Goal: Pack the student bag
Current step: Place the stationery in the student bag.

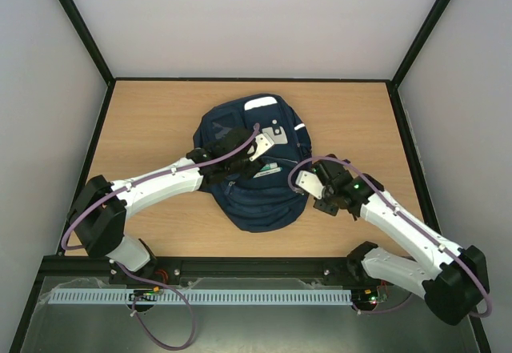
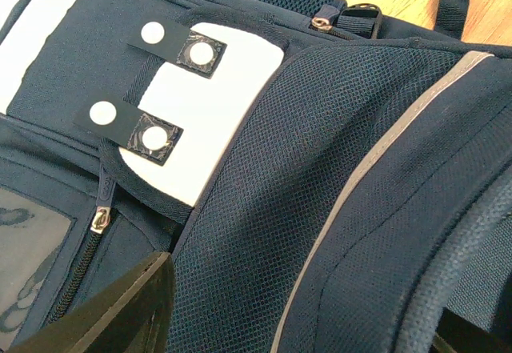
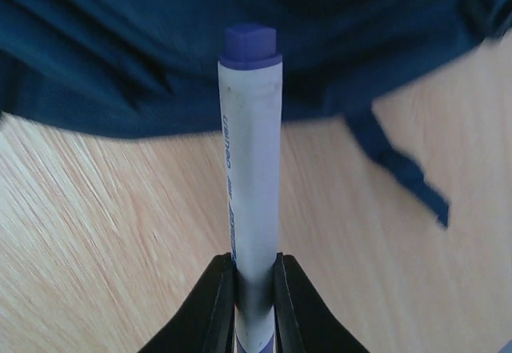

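Navy-blue fabric backpack (image 3: 160,41) lies just beyond my right gripper (image 3: 254,263), which pinches a white blue-capped marker (image 3: 250,169); my left gripper (image 2: 308,297) straddles it, spread.

student bag (image 1: 256,205) mid-table, left arm (image 1: 160,183) across it, bare table (image 1: 156,121) behind and beside

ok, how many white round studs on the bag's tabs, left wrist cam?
4, all on the student bag: upper-left stud, upper-right stud, lower-left stud, lower-right stud. More may be hidden out of frame.
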`<action>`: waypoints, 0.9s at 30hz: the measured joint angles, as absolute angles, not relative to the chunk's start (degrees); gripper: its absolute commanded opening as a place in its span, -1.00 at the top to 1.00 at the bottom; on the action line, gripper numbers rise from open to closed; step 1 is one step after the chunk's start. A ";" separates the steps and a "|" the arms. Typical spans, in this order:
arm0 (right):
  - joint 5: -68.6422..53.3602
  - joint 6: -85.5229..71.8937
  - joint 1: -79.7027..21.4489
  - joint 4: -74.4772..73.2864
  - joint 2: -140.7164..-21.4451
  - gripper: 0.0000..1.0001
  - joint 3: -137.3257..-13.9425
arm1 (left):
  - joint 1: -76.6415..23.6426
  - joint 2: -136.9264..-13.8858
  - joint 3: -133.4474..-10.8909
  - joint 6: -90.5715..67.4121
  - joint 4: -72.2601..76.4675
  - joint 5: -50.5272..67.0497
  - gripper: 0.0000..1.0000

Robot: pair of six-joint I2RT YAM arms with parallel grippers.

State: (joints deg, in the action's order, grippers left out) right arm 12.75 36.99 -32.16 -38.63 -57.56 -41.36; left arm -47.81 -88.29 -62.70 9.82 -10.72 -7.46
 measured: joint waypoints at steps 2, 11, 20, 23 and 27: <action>13.19 37.21 -35.75 -38.24 -57.47 0.83 -43.03 | -47.81 -88.29 -62.76 9.82 -10.83 -7.44 -0.22; 15.44 41.25 -46.17 -32.38 -61.67 0.87 -49.45 | -47.55 -88.29 -62.98 9.80 -11.25 -7.46 -0.22; 22.83 47.68 -57.21 -22.76 -68.12 0.86 -48.29 | -47.00 -88.29 -62.98 9.72 -11.22 -7.18 -0.23; 25.47 50.15 -59.00 -17.76 -69.01 0.77 -45.91 | -46.94 -88.29 -62.98 9.58 -11.25 -6.87 -0.23; 27.97 52.66 -59.57 -12.29 -71.05 0.68 -43.44 | -46.94 -88.29 -62.98 9.56 -11.27 -6.74 -0.23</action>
